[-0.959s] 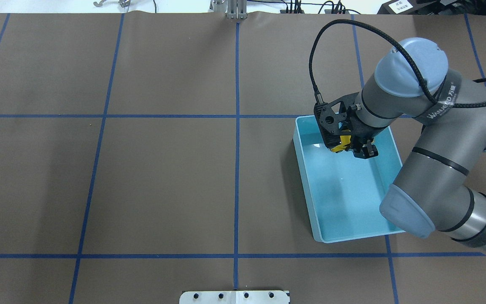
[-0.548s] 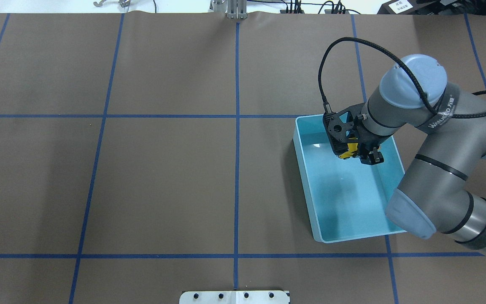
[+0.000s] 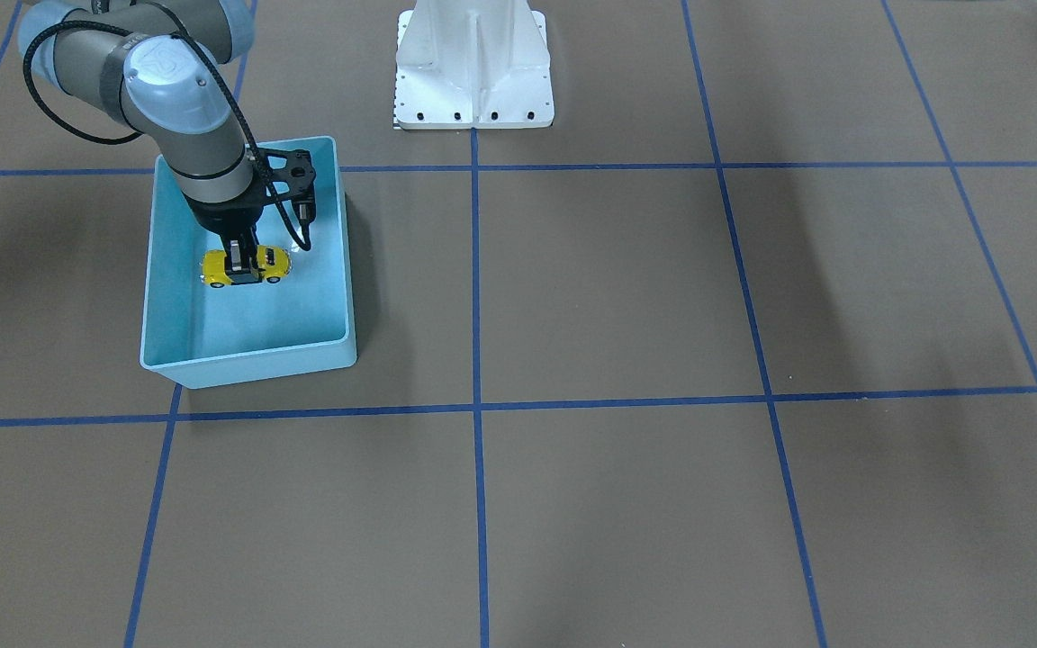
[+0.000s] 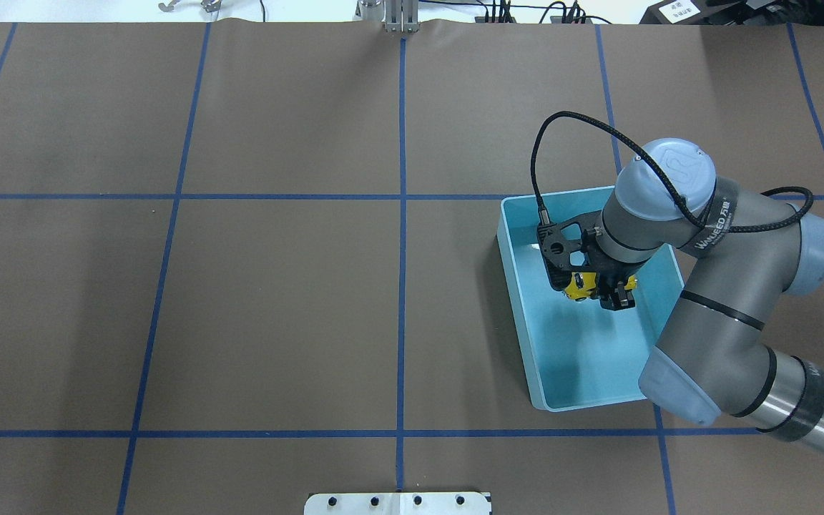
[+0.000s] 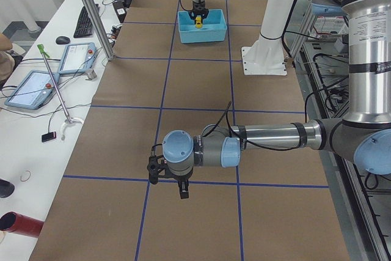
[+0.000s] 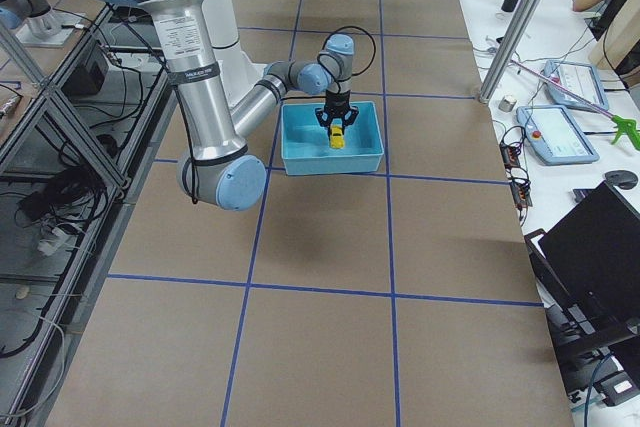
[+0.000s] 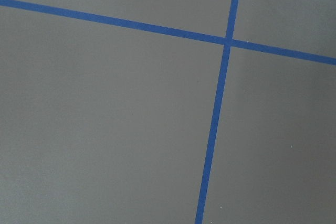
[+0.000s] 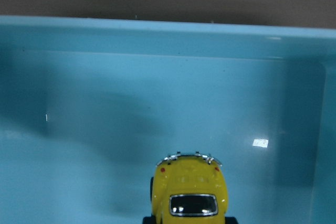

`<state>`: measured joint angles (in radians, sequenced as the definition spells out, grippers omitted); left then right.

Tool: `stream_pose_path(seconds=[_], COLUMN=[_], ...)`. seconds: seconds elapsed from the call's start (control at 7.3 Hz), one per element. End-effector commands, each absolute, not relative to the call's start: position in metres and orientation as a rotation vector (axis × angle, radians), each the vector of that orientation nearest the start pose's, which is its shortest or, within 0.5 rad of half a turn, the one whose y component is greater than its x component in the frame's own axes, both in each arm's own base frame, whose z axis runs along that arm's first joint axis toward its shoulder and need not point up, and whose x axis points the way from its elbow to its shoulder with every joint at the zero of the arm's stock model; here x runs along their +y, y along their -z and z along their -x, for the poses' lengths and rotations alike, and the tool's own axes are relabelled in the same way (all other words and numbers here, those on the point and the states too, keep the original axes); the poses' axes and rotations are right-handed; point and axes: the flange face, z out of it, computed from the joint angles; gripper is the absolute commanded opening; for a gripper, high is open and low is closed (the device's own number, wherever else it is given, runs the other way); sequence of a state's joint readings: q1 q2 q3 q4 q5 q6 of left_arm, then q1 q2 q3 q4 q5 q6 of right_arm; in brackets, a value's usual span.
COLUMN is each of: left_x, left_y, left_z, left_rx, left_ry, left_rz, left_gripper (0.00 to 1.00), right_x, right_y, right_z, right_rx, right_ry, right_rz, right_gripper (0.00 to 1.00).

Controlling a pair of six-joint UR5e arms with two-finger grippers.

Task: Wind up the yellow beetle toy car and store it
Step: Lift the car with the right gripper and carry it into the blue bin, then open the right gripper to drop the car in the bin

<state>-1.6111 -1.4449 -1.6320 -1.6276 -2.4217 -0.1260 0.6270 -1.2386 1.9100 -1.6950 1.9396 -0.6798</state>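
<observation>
The yellow beetle toy car (image 3: 247,267) is gripped across its middle by my right gripper (image 3: 244,266), which is shut on it. The car is held low inside the light blue bin (image 3: 248,364), level, near the bin's middle. In the overhead view the car (image 4: 578,285) peeks out to the left of the right gripper (image 4: 601,292) over the bin (image 4: 519,322). The right wrist view shows the car's (image 8: 190,192) top above the bin floor (image 8: 157,103). My left gripper (image 5: 182,186) hovers over bare table far from the bin; I cannot tell whether it is open or shut.
The white robot base mount (image 3: 473,72) stands at the table's robot side. Blue tape lines (image 7: 212,129) grid the brown table. A side bench with tablets (image 5: 36,84) and a metal post (image 5: 91,16) runs along the operators' side.
My right arm has moved toward the robot and lowered, carrying the car from the bin's far end deeper into the bin. The grip on the car is unchanged.
</observation>
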Motion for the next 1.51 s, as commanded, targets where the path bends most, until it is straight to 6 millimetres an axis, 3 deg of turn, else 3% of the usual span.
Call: stream_pose_path(seconds=[0.0, 0.27, 0.41, 0.55, 0.96, 1.1, 1.23, 1.37], left_x=[-0.433, -0.434, -0.434, -0.434, -0.435, -0.436, -0.436, -0.436], left_y=[-0.677, -0.677, -0.677, -0.677, -0.675, -0.674, -0.675, -0.675], left_z=[0.076, 0.076, 0.076, 0.076, 0.076, 0.076, 0.076, 0.076], left_rx=[0.850, 0.847, 0.847, 0.847, 0.847, 0.848, 0.847, 0.845], left_ry=[0.162, 0.157, 0.157, 0.154, 0.152, 0.152, 0.151, 0.151], left_rz=[0.047, 0.045, 0.045, 0.044, 0.040, 0.038, 0.039, 0.039], left_gripper=[1.00, 1.00, 1.00, 1.00, 1.00, 1.00, 1.00, 1.00], right_x=[-0.406, -0.399, -0.398, -0.394, -0.390, -0.391, -0.407, -0.430], right_y=[-0.356, -0.357, -0.361, -0.368, -0.366, -0.356, -0.341, -0.322], right_z=[0.423, 0.429, 0.432, 0.431, 0.429, 0.425, 0.396, 0.353], right_rx=[-0.517, -0.533, -0.540, -0.539, -0.563, -0.583, -0.574, -0.548], right_ry=[1.683, 1.680, 1.658, 1.668, 1.671, 1.666, 1.620, 1.545], right_rz=[-0.523, -0.507, -0.488, -0.477, -0.481, -0.500, -0.549, -0.614], right_gripper=[0.00, 0.00, 0.24, 0.99, 1.00, 1.00, 1.00, 1.00])
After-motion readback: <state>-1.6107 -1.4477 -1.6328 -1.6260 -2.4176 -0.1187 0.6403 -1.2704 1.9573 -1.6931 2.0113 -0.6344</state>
